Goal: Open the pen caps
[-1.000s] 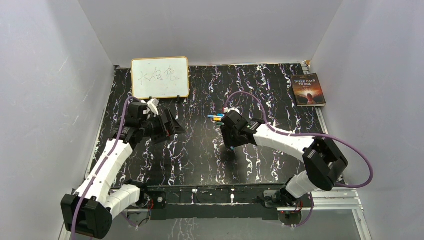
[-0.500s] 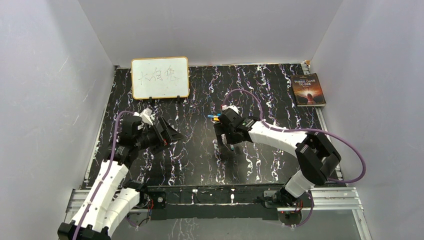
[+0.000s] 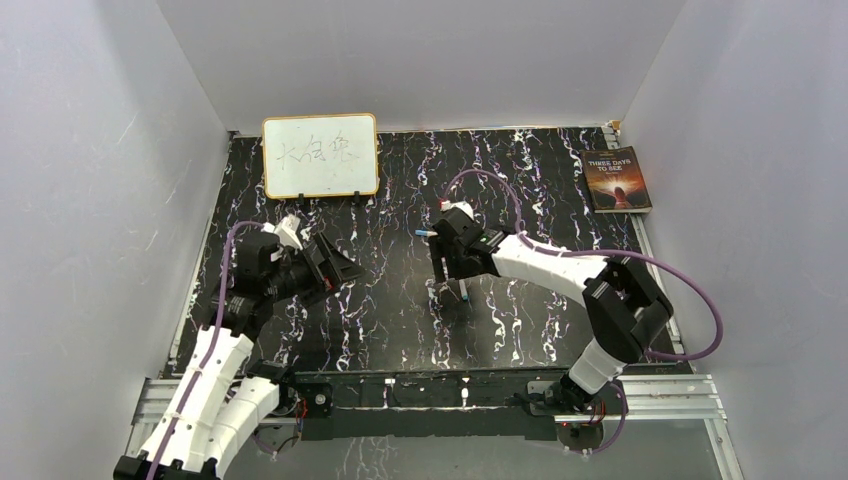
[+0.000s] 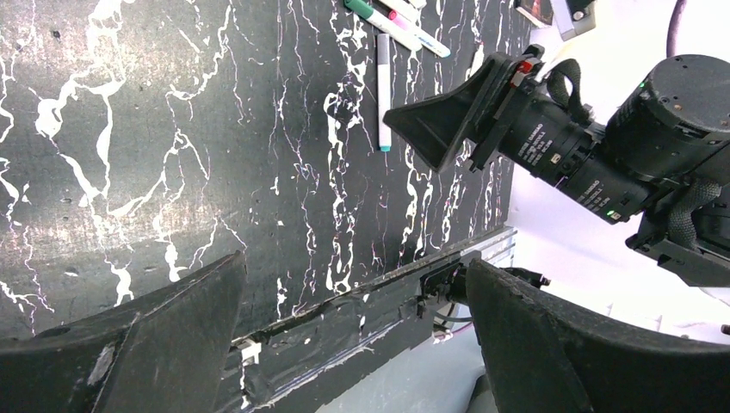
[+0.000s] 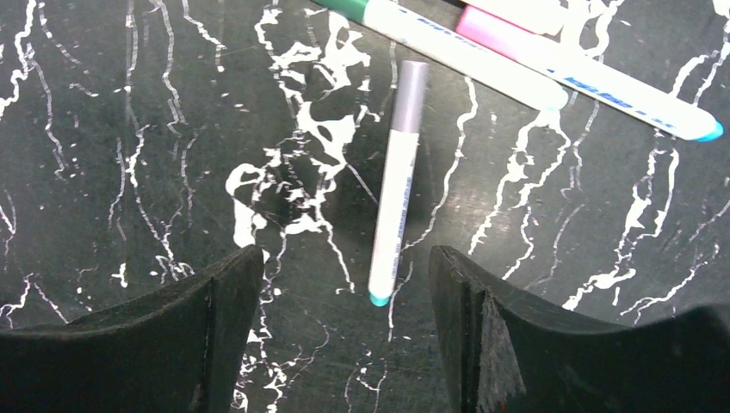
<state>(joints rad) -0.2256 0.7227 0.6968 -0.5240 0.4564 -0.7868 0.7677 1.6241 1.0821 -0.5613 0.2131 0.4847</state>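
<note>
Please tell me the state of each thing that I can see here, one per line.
Grey pen: lying flat, cap on.
Green pen: lying flat, cap on.
Pink pen: lying flat, cap on.
Left gripper: open, empty.
Right gripper: open, above the grey pen.
Whiteboard: upright, written on.
Book: closed, lying flat.

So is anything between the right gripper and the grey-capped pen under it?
Nothing visible. In the right wrist view the right gripper hangs open over the grey-capped pen, whose teal end lies in line with the gap. The green-capped pen and pink-capped pen lie beyond its cap end, out of the path.
</note>
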